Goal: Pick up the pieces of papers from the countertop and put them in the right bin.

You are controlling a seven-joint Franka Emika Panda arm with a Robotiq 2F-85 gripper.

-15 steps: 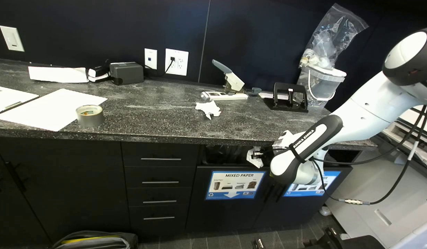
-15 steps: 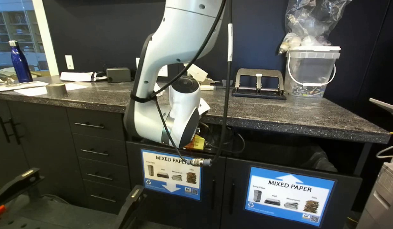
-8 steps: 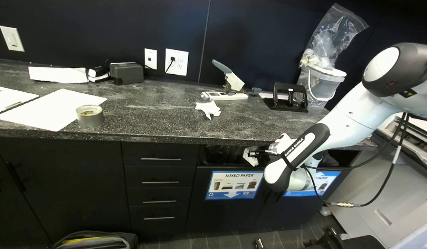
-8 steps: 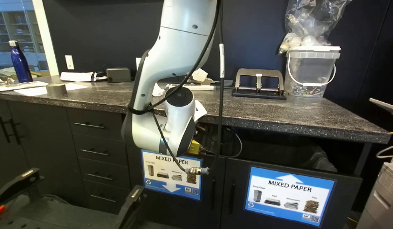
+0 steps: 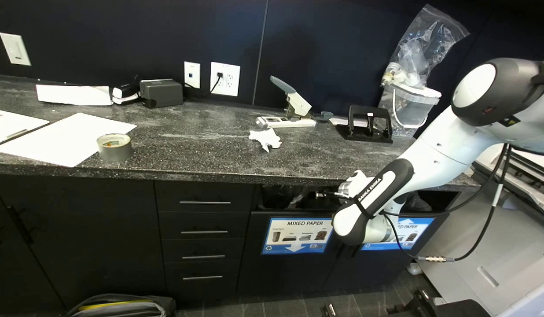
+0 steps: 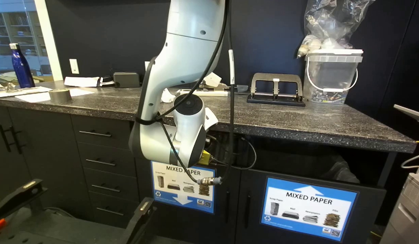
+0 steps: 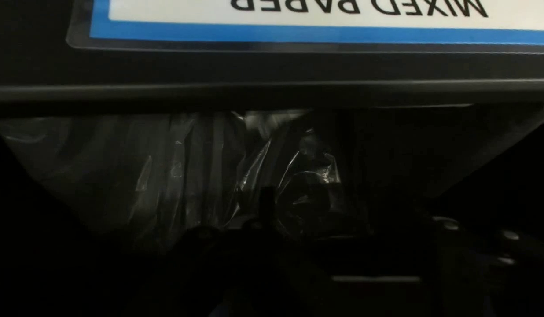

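A crumpled white paper scrap lies on the dark speckled countertop; the arm partly covers it in an exterior view. Below the counter edge, my gripper reaches over the left-hand bin of two. Its jaws stand apart with no paper showing between them. One dark finger shows against the clear bin liner in the wrist view; the other side is mostly lost in shadow. The right-hand bin opening is behind the sign with the upward arrow. Any paper inside the bins is hidden.
The counter's thick front edge runs just above the gripper. On the counter are a stapler, a hole punch, a clear bucket, a tape roll and large flat sheets. A cable loop hangs beside the wrist.
The arm has moved left and slightly lower in an exterior view. The white paper held in the gripper half a second ago is gone from it; the jaws have opened.
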